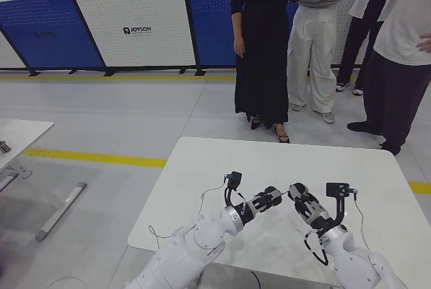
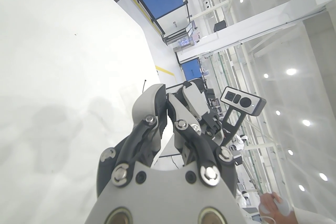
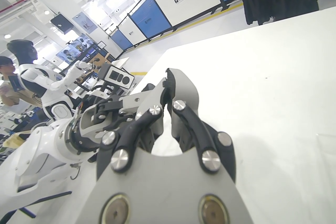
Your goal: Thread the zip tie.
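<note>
- You had the left gripper [image 2: 166,100] closed, seemingly pinching the zip tie [image 2: 144,85] to steady it.
- Your right gripper [image 3: 167,78] was closed too, tip-to-tip with it above the bench [image 1: 215,180], likely for alignment.

End effectors closed: left [image 2: 166,97], right [image 3: 167,82]
</note>
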### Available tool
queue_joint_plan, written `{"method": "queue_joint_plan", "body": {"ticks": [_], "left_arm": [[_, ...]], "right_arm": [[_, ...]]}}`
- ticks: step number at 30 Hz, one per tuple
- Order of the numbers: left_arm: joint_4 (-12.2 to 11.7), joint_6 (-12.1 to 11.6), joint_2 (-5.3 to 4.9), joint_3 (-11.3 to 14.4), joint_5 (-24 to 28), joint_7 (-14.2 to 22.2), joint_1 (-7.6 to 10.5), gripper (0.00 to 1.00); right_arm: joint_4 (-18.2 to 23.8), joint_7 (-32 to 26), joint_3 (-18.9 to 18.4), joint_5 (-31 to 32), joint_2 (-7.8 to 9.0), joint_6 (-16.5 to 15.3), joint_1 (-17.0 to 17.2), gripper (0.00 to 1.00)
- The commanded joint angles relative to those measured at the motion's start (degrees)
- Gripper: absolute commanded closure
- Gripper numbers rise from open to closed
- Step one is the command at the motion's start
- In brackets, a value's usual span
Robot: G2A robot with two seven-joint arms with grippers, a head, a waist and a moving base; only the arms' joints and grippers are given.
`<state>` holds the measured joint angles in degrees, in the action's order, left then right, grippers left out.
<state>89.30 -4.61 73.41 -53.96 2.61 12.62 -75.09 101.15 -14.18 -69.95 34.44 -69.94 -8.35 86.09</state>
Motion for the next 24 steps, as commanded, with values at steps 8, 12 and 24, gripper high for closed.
{"method": "queue_joint_plan", "body": {"ticks": [8, 12, 24], "left_arm": [[0.6, 0.7, -0.05, -0.1, -0.3, 0.1, -0.08, 0.67], [0.8, 0.5, -0.12, -0.4, -0.1, 0.1, -0.30, 0.69], [1.0, -0.1, -0.43, -1.7, 0.4, 0.0, -1.23, 0.86]], "right_arm": [[0.3, 0.0, 0.1, 0.6, -0.05, 0.6, 0.1, 1.00], [0.3, 0.2, 0.1, 0.7, -0.10, 0.8, 0.1, 1.00], [0.2, 1.2, -0.4, 0.5, -0.20, 1.4, 0.3, 1.00]]}}
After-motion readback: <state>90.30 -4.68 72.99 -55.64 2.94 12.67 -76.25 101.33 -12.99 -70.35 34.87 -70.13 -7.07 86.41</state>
